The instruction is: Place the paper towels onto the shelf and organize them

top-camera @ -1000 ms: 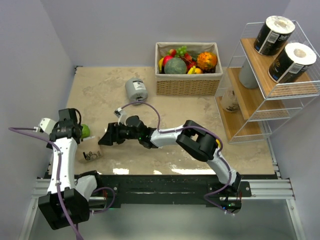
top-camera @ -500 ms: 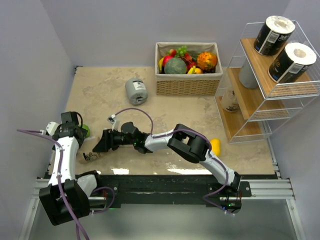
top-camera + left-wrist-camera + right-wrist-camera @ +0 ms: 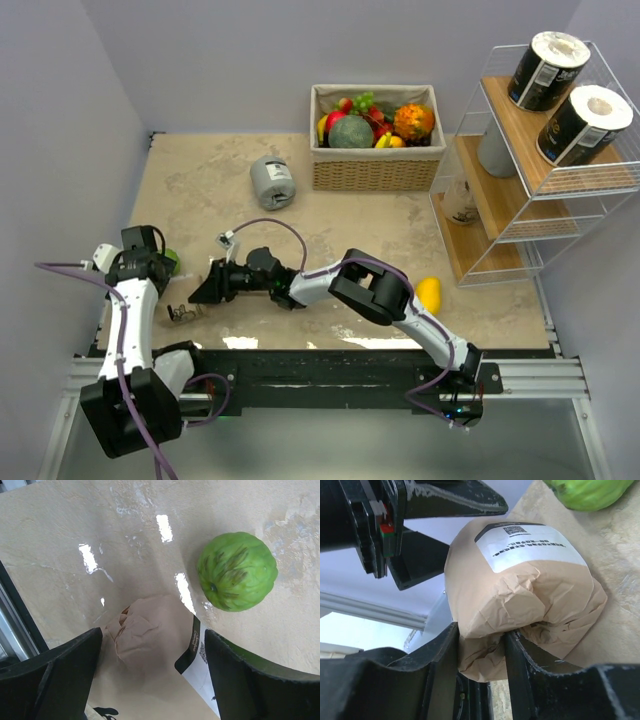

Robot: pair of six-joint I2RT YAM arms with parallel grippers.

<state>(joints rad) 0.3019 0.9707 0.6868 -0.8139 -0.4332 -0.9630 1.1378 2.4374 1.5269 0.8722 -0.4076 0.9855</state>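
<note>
Your right hand (image 3: 479, 647) is pinching the crumpled end of the tan roll (image 3: 520, 587), which is lying on the tabletop (image 3: 400, 240) by the near left edge. Your left hand (image 3: 150, 645) is hanging wide open over it, gripping nothing. Two black rolls (image 3: 547, 68) are already sitting on the top board of the shelf (image 3: 515, 135), so I judge you are partway: the tan one and the grey roll (image 3: 271, 181) are waiting. The tan wrap is showing a white label (image 3: 530, 545) with a code square and print too small to read.
</note>
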